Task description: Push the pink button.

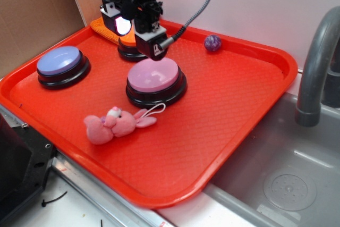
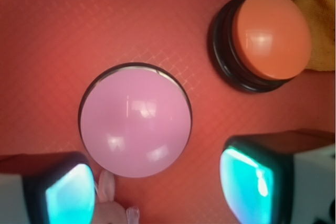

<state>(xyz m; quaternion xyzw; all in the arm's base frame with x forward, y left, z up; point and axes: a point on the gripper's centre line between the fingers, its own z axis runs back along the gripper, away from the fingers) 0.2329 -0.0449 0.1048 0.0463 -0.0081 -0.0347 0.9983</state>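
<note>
The pink button (image 1: 155, 75) (image 2: 135, 120), a pale pink dome on a black round base, sits near the middle of the red tray (image 1: 239, 104). My gripper (image 1: 139, 38) (image 2: 157, 187) hangs above the button's far edge and does not touch it. It is open. In the wrist view its two cyan-lit fingertips (image 2: 71, 192) stand wide apart at the bottom with nothing between them, and the whole pink dome shows just above that gap.
An orange button (image 1: 127, 40) (image 2: 270, 32) is behind the pink one, partly hidden by the arm. A lavender-blue button (image 1: 59, 60) stands at the left. A pink plush bunny (image 1: 114, 125) (image 2: 113, 205) lies in front. A purple ball (image 1: 212, 42), an orange cloth (image 1: 101, 25), a sink (image 1: 281, 174) and a faucet (image 1: 313, 73) are nearby.
</note>
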